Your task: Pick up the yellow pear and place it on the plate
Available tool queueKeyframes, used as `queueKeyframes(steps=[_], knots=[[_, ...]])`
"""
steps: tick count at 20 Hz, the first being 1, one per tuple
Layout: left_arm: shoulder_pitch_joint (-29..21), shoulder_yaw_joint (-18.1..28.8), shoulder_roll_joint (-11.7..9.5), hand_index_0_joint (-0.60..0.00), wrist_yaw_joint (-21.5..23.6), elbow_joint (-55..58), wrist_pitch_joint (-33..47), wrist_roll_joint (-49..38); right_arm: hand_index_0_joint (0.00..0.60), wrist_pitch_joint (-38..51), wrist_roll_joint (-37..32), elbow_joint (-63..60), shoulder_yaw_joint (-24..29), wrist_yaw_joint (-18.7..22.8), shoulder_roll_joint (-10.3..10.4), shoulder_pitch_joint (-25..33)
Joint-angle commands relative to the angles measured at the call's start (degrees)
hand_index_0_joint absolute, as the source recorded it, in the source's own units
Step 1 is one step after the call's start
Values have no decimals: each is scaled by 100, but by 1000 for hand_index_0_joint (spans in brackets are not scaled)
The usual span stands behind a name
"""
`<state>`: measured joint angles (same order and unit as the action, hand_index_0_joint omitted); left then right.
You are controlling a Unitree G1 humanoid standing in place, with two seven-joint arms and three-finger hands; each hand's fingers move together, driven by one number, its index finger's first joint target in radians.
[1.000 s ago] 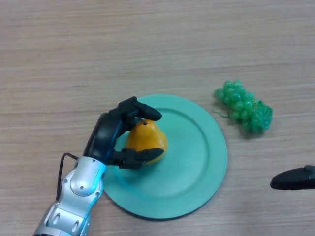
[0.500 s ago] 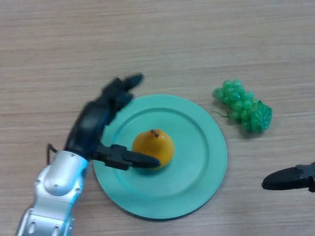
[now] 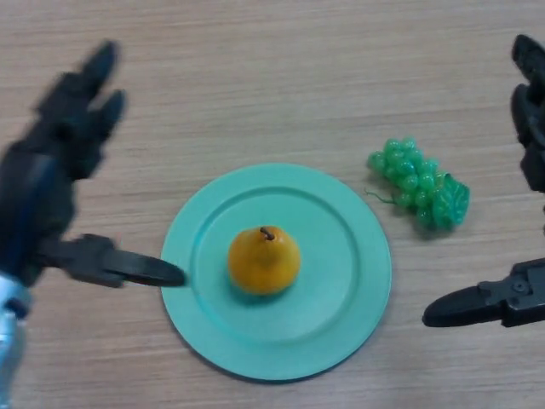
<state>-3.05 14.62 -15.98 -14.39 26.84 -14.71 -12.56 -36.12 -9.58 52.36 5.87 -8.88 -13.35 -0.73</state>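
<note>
fingers of the left hand (image 3: 38, 183) are spread straight and hold nothing, its thumb reaching toward the rim of the teal plate (image 3: 349, 281) without gripping it; the right hand (image 3: 511, 294) at the view's right edge is likewise splayed and empty. the yellow pear (image 3: 263, 259) stands upright near the middle of the plate, stem up, apart from both hands, so the placing looks done. it is probably a light, stiff plastic fruit with a smooth, somewhat slippery skin; the wide lower belly, thumb against fingers, seems the surest hold, since the narrowing top would let it slip out. it may roll if nudged. the wooden table (image 3: 272, 77) is flat, with plenty of room around the plate; only the green grape bunch (image 3: 419, 182) lies just beside its right rim.
</note>
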Motion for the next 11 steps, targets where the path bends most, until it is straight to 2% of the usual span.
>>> queueKeyframes(steps=[1,5,7,11], knots=[[-52,680,-402,0,169,17,509,-594,0,635,34,245,69,82,-92,183],[101,808,-457,0,135,-63,709,-754,0,508,127,208,-188,69,-66,202],[146,908,-509,0,24,114,475,-749,0,528,196,154,-331,107,-45,281],[155,958,-450,0,74,331,261,-788,0,455,210,111,-348,88,-49,394]])
